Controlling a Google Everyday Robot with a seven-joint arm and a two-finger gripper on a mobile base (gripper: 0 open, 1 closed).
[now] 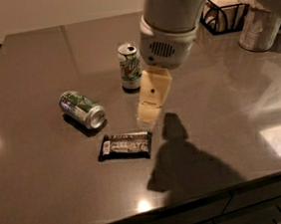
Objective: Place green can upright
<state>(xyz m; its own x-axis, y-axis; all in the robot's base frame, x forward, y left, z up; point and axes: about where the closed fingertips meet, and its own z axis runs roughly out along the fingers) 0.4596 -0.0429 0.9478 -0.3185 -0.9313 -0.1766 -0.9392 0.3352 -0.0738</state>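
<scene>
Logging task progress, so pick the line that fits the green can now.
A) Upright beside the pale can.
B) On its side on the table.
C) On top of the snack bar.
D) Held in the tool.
B: the green can lies on its side on the table, untouched; the tool hangs to its right, near the upright pale can.

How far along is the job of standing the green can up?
Nothing done yet: the green can lies on its side on the table. In hand: nothing; the end effector hovers apart from it, by the pale can. Left: grasp it and set it upright.
</scene>
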